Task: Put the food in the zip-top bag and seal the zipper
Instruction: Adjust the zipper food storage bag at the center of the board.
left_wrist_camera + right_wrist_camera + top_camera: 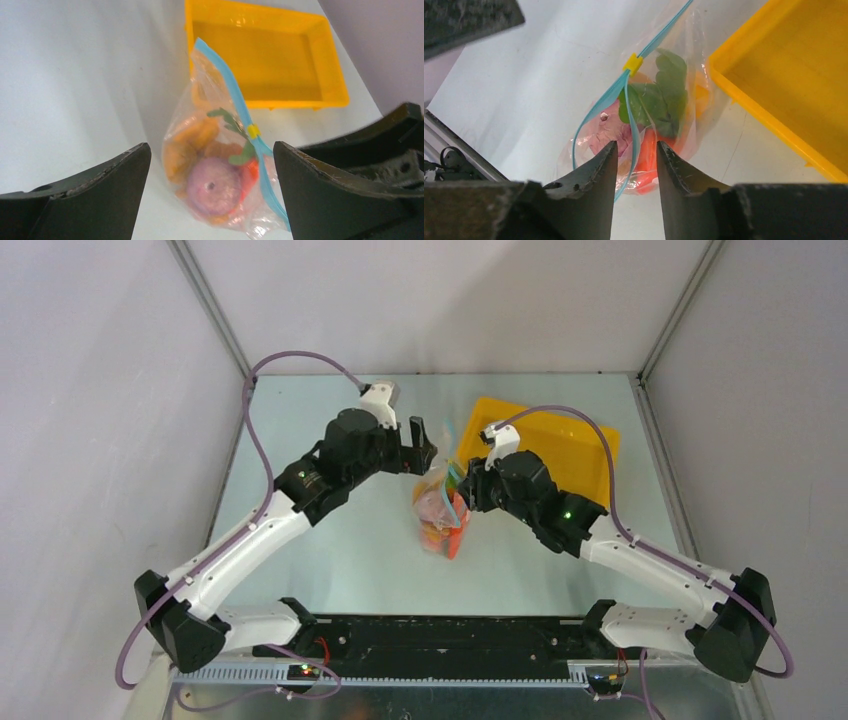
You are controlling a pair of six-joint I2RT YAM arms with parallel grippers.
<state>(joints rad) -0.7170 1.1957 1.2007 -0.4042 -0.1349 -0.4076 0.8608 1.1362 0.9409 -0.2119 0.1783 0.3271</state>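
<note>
The zip-top bag (440, 510) lies mid-table with the food inside: a purple-pink onion (214, 186), amber pieces (192, 142) and a red-orange carrot (649, 155) with its green leaf (659, 100). The teal zipper (235, 95) carries a yellow slider (633, 63). Beyond the slider the strip runs as one line; on my right gripper's side it splits into two strands. My left gripper (211, 147) is wide open just behind the bag, holding nothing. My right gripper (636, 144) stands open at the bag's right side, one teal strand passing loosely between its fingers (596, 170).
A yellow rectangular tray (590, 455) sits at the back right, close behind the bag and partly under my right arm. Grey enclosure walls bound the table on the left, right and back.
</note>
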